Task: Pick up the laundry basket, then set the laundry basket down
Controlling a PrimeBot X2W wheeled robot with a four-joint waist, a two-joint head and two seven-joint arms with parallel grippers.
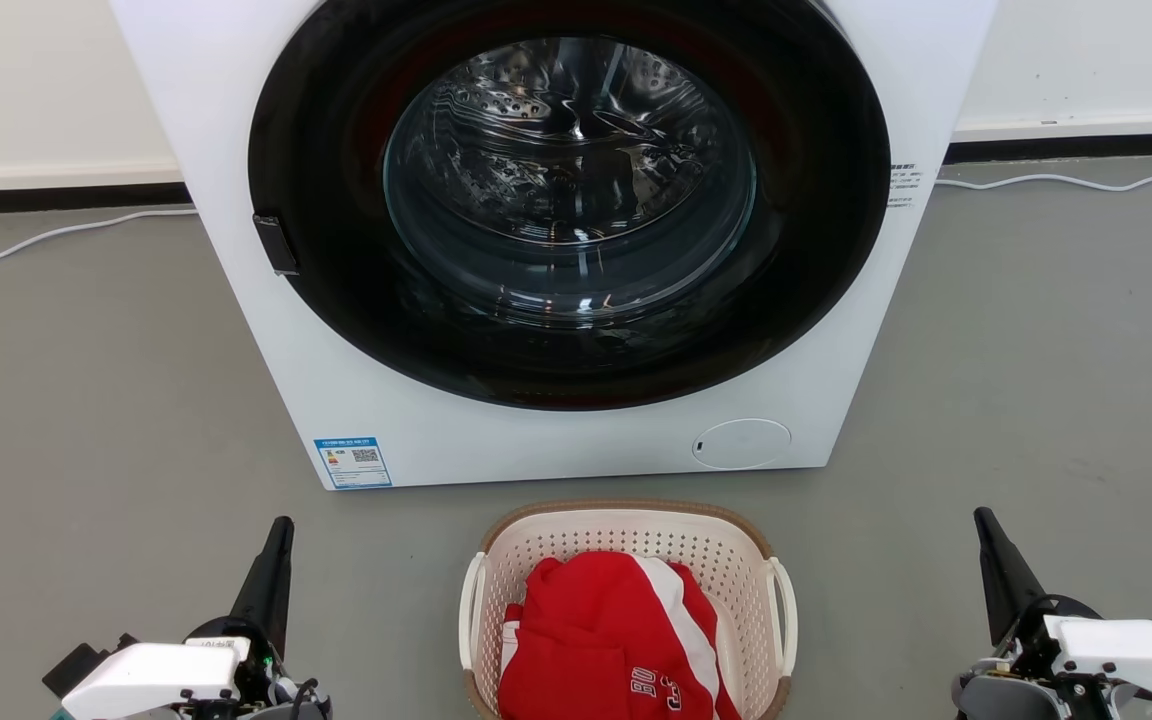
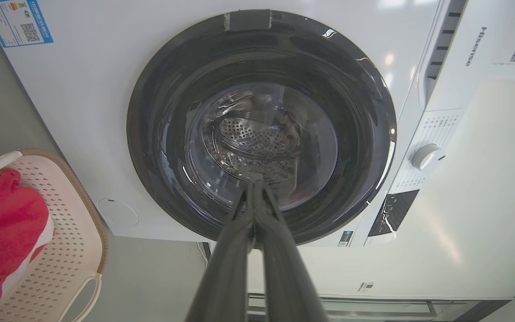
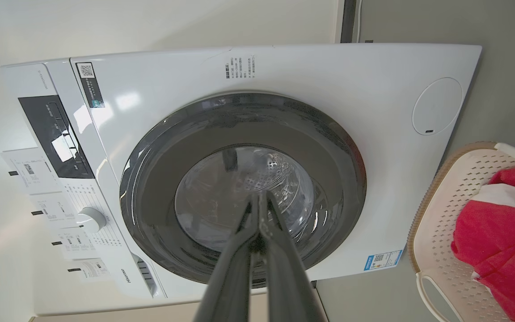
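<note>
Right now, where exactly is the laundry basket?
In the head view the laundry basket stands on the grey floor at bottom centre, just in front of the washer, between the left pincer and the right pincer, touching neither.

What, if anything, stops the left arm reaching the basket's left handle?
Nothing visible; probably yes. Bare floor lies between the left tool and the basket's left handle, though the tool is shut.
</note>
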